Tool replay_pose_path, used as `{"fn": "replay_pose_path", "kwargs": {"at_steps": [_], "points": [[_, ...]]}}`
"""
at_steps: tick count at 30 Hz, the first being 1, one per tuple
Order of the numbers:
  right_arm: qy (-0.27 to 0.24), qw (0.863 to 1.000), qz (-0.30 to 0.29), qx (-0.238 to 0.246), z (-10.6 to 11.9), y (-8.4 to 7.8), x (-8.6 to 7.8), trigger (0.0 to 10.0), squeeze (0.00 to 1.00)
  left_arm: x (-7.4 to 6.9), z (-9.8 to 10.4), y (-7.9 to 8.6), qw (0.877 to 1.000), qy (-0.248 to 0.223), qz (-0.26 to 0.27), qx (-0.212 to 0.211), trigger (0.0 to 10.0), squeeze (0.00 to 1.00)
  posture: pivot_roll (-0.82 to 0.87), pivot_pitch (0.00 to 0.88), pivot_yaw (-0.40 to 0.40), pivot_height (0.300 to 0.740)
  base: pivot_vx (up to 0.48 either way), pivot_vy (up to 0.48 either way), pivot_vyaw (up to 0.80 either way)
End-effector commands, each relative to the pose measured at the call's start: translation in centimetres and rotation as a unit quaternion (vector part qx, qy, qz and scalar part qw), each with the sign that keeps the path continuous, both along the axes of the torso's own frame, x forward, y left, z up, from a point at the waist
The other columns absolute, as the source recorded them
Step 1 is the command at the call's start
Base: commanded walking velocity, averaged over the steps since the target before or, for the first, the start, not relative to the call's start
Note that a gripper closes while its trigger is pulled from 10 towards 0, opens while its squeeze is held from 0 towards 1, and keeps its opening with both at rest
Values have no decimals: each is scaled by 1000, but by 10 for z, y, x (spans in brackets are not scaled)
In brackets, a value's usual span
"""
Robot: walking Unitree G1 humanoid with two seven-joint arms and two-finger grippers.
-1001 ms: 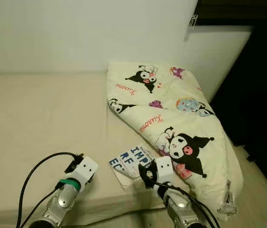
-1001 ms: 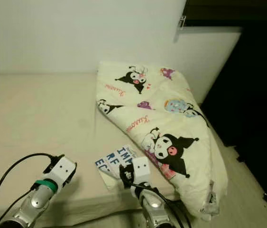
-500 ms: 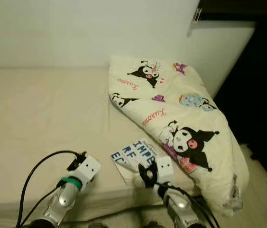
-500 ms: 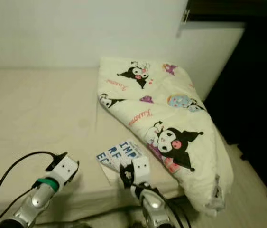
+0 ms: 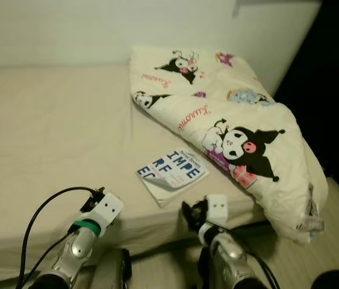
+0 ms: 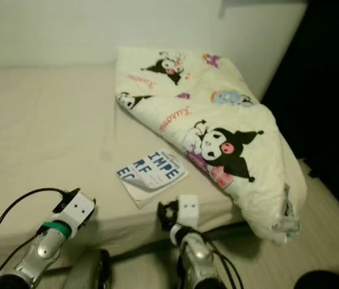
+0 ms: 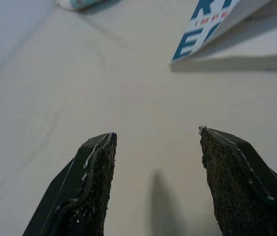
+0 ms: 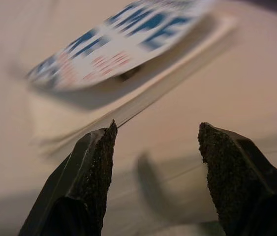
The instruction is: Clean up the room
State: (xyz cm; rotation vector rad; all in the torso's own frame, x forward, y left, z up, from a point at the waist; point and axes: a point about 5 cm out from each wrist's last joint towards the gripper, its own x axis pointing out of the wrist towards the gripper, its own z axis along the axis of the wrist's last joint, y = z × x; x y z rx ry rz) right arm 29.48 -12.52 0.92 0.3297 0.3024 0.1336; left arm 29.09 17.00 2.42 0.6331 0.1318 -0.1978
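A thin book point(image 5: 172, 174) with big blue letters lies on the beige bed point(image 5: 49, 138) near its front edge, its cover curling up. A cream cartoon-print quilt point(image 5: 235, 120) is heaped over the bed's right side and hangs over the edge. My right gripper point(image 8: 157, 126) is open and low at the mattress edge, pointing at the book point(image 8: 123, 44) a short way ahead. My left gripper point(image 7: 155, 132) is open over bare sheet, with the book's corner point(image 7: 212, 24) further off. Both wrists point(image 5: 104, 208) point(image 5: 216, 208) hover at the bed's front edge.
A white wall backs the bed. To the right lies a dark opening point(image 5: 338, 90) beside a strip of pale floor point(image 5: 338, 205). Black cables loop off both arms. The quilt's patterned edge point(image 7: 79, 4) lies far across the sheet.
The whole view has shifted: the bed's front edge and the floor below now show. My right wrist, which sat at the book's corner, is now lower, before the mattress edge.
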Motion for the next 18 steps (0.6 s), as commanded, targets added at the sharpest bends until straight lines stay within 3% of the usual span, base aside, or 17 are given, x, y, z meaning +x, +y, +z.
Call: {"fn": "replay_pose_path", "kwargs": {"at_steps": [1, 4, 5, 8, 9, 12, 13, 17, 18], "points": [[6, 998, -18, 52, 2, -1, 3, 10000, 0, 3, 4, 3, 1000, -11, 11, 1, 10000, 0, 90, 35, 24, 586, 0, 0, 0], [15, 993, -19, 114, 5, 4, 7, 10000, 0, 9, 14, 9, 999, -35, 21, 8, 10000, 0, 96, 43, 22, 586, 0, 0, 0], [15, 993, -19, 114, 5, 4, 7, 10000, 0, 9, 14, 9, 999, -35, 21, 8, 10000, 0, 96, 43, 22, 586, 0, 0, 0], [36, 982, -17, 187, 8, 15, 13, 10000, 0, 23, 39, 24, 996, -81, 31, 21, 10000, 0, 119, 62, 23, 586, 0, 0, 0], [36, 982, -17, 187, 8, 15, 13, 10000, 0, 23, 39, 24, 996, -81, 31, 21, 10000, 0, 119, 62, 23, 586, 0, 0, 0], [68, 970, -19, 232, 7, 26, 14, 10000, 0, 35, 67, 40, 991, -123, 28, 48, 10000, 0, 139, 80, 27, 586, 0, 0, 0], [68, 970, -19, 232, 7, 26, 14, 10000, 0, 35, 67, 40, 991, -123, 28, 48, 10000, 0, 139, 80, 27, 586, 0, 0, 0], [85, 964, -18, 253, 6, 37, 14, 10000, 0, 47, 102, 58, 983, -168, 31, 69, 10000, 0, 172, 104, 35, 586, 0, 0, 0], [90, 962, -24, 255, 5, 38, 13, 10000, 24, 50, 115, 64, 980, -184, 36, 70, 10000, 137, 183, 112, 37, 586, 0, 0, 0]]}}
